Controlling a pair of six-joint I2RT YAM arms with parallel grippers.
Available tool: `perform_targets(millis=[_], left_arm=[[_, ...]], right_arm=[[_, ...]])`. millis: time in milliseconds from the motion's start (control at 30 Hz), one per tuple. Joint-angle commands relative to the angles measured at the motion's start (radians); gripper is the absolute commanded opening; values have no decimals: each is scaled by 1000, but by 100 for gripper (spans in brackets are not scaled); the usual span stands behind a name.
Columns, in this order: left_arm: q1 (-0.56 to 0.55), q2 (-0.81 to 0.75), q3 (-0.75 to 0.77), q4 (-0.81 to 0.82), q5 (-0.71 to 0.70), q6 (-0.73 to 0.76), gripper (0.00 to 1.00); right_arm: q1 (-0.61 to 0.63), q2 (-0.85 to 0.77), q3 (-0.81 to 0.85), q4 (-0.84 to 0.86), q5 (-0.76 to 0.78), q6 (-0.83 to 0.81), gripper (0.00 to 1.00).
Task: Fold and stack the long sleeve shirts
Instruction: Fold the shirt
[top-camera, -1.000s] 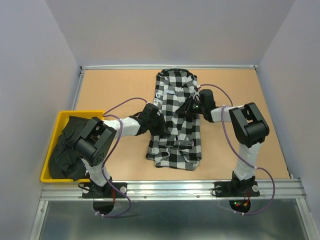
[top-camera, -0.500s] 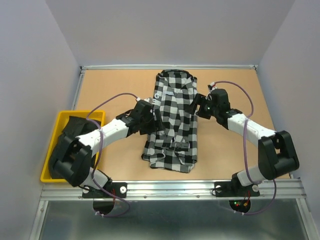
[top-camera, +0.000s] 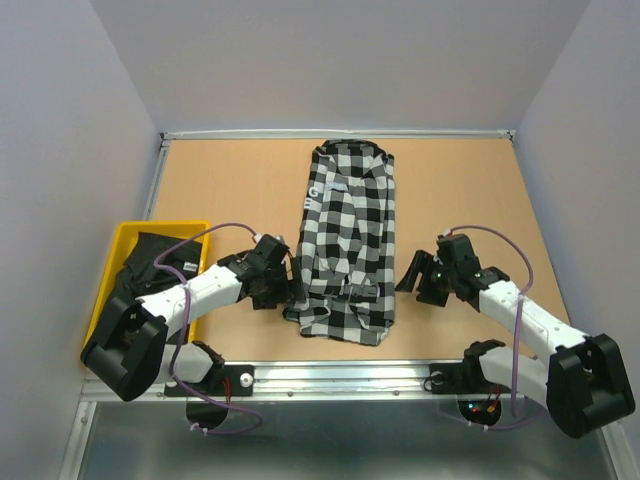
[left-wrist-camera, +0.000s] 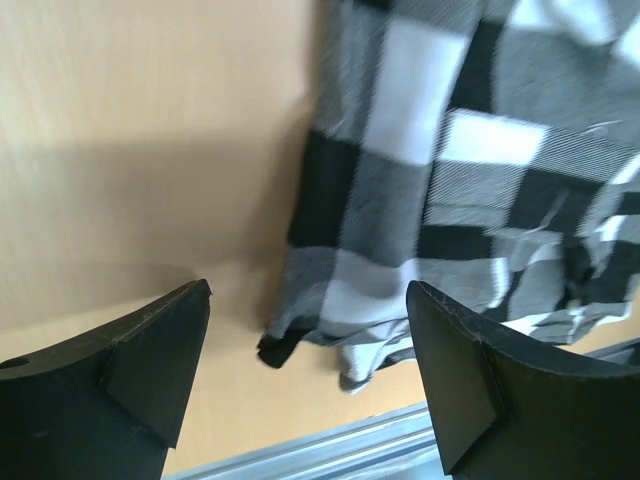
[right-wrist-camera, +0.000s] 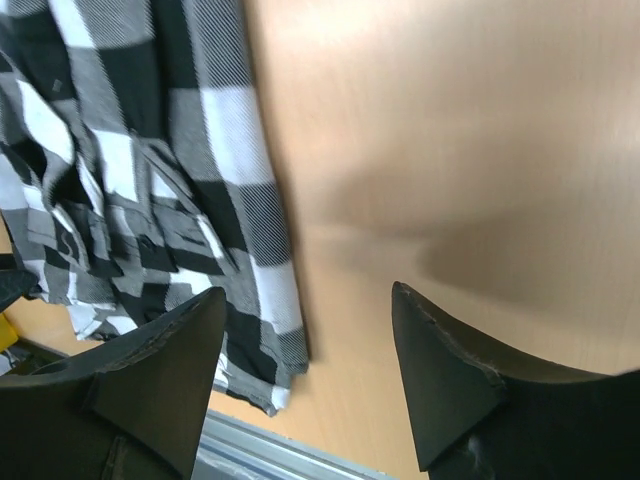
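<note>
Left arm: stretched low over the desk (top-camera: 230, 190), forearm angled rightward from its base.
Left claw (top-camera: 280, 288): spread wide, grasping nothing; the hem corner of the check shirt (top-camera: 348, 240) lies just ahead of its fingers (left-wrist-camera: 150, 350).
Right arm: extended low, forearm angled leftward, wrist tipped down.
Right claw (top-camera: 412, 280): released and empty, just beside the shirt's right edge, bare desk under it.
Check shirt: a narrow lengthwise strip between the two claws, collar at the end far from them.
Black shirt (top-camera: 140, 270): heaped in a yellow bin (top-camera: 150, 226), well left of the left claw.
</note>
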Motion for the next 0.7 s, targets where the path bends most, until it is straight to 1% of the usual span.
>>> perform_targets(millis=[0, 133, 300, 433, 533, 667], left_arm=[[-5, -1, -21, 31, 42, -22, 87], [-5, 19, -44, 83, 88, -37, 83], [-6, 25, -58, 106, 111, -48, 80], [-6, 34, -78, 117, 125, -54, 73], [-8, 53, -86, 121, 143, -52, 68], [-11, 76, -89, 126, 157, -46, 65]], right_arm=[[23, -57, -68, -21, -7, 80, 71], [41, -59, -92, -6, -5, 97, 71], [83, 5, -109, 42, -5, 124, 70], [159, 62, -111, 100, -1, 167, 70], [202, 97, -101, 100, 9, 186, 70], [222, 94, -120, 85, 12, 207, 66]])
